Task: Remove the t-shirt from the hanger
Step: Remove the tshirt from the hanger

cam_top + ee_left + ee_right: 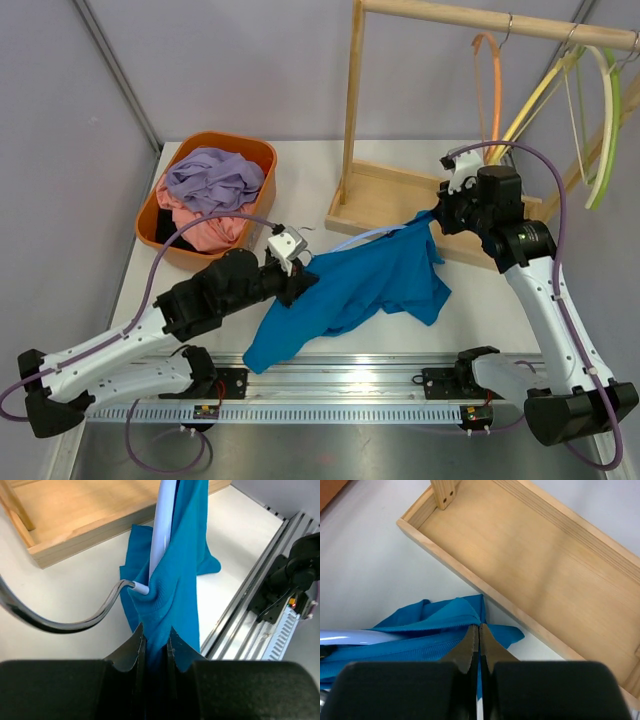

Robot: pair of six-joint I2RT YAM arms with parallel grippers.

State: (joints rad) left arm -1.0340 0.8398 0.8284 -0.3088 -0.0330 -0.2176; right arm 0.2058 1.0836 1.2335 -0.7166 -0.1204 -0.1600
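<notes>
Blue t-shirt is held stretched above the middle of the worktop, pale hanger threaded inside it, metal hook poking out. Left end effector is clamped on fabric at the shirt's 9 o'clock edge. Right end effector pinches the 2 o'clock corner, fingers tight together. Wooden rack base sits at 12 o'clock, orange bin at 10.

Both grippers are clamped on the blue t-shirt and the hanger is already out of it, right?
No. The left gripper and right gripper do clamp the blue t-shirt, but the hanger is still inside it; the left wrist view shows its hook leaving the fabric.
</notes>
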